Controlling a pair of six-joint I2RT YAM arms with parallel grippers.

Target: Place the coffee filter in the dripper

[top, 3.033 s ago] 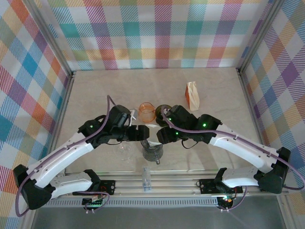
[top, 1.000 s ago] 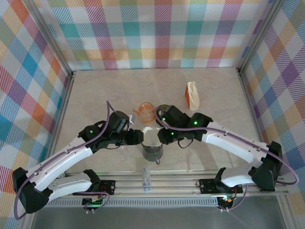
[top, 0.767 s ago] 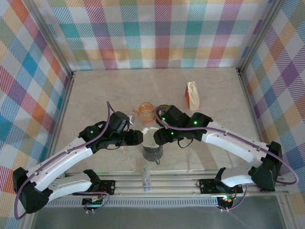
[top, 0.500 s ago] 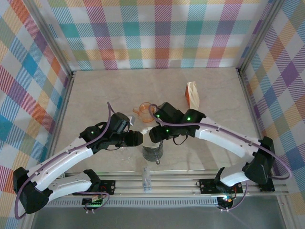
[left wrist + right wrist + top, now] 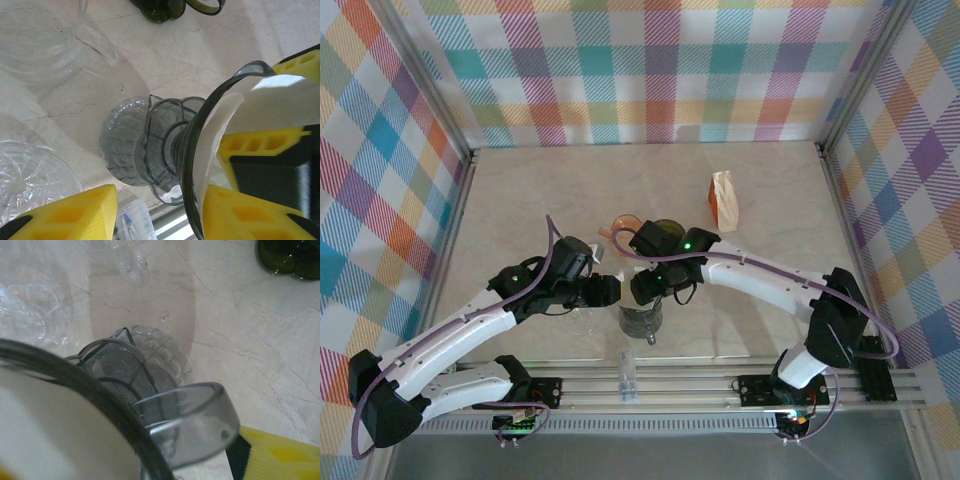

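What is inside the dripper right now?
A white paper filter lies against the inner wall of the dripper, seen from the left wrist. The bottom of the cone is covered by the paper, so anything deeper cannot be seen.

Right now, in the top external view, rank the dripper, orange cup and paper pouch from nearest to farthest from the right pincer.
1. Dripper, just in front of the right pincer, toward the arm bases.
2. Orange cup, behind the pincer, slightly left.
3. Paper pouch, far back on the right.
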